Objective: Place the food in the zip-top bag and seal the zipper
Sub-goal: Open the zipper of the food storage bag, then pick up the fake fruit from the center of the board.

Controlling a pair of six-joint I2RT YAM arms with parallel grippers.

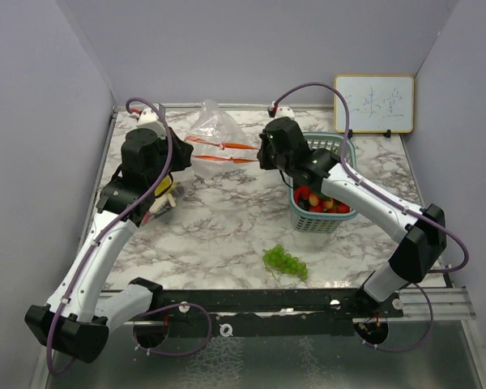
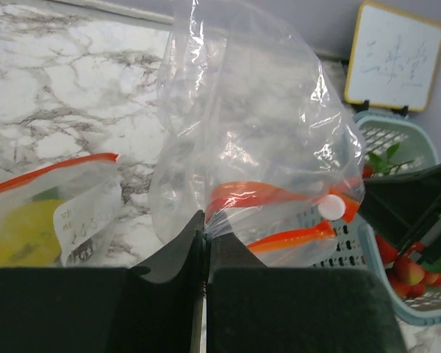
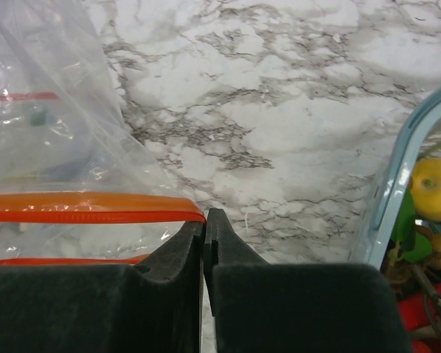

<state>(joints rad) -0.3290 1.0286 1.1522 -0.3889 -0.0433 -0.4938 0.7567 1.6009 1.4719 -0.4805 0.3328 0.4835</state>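
The clear zip-top bag stands held up between my two grippers at the back of the table. Its orange-red zipper runs in two strips across the open mouth. My left gripper is shut on the bag's left edge, just beside the zipper. My right gripper is shut on the zipper's right end. Red food pieces and a yellow pepper lie in the teal mesh basket. A green grape bunch lies on the table in front.
A second clear bag with something yellow inside lies under my left arm, also seen from above. A small whiteboard leans on the back wall. A white slider tab sits on the zipper.
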